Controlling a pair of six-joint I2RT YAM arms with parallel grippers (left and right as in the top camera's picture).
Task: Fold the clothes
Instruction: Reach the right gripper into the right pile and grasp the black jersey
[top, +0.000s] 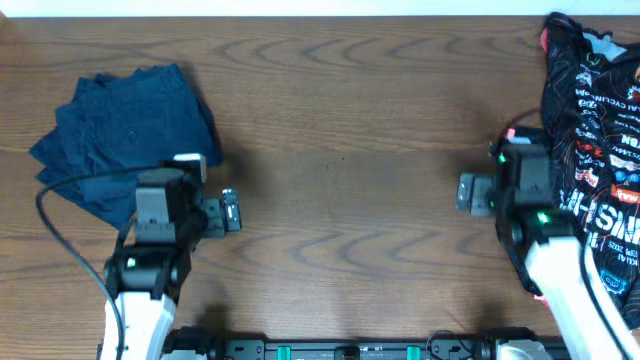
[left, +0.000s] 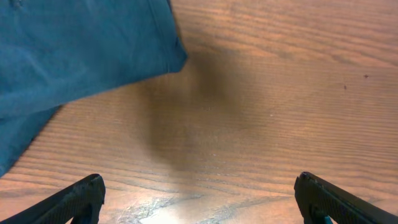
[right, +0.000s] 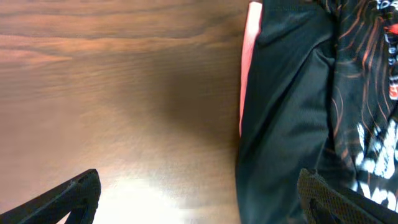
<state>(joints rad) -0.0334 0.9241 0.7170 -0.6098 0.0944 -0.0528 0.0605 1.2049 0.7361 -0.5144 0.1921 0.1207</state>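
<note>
I find both jaws spread wide, holding nothing: left gripper (top: 231, 211) at lower left, right gripper (top: 470, 192) at centre right, over table (top: 340, 120). Navy garment (top: 125, 130) lies upper left; black jersey (top: 595, 150) lies crumpled along right edge.

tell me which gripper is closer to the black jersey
Right. The right gripper hovers just beside the black jersey; the left gripper is across the table, beside the navy garment.

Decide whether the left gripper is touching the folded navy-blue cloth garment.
Apart. The left wrist view shows bare wooden table between the left gripper and the folded navy-blue cloth garment.
</note>
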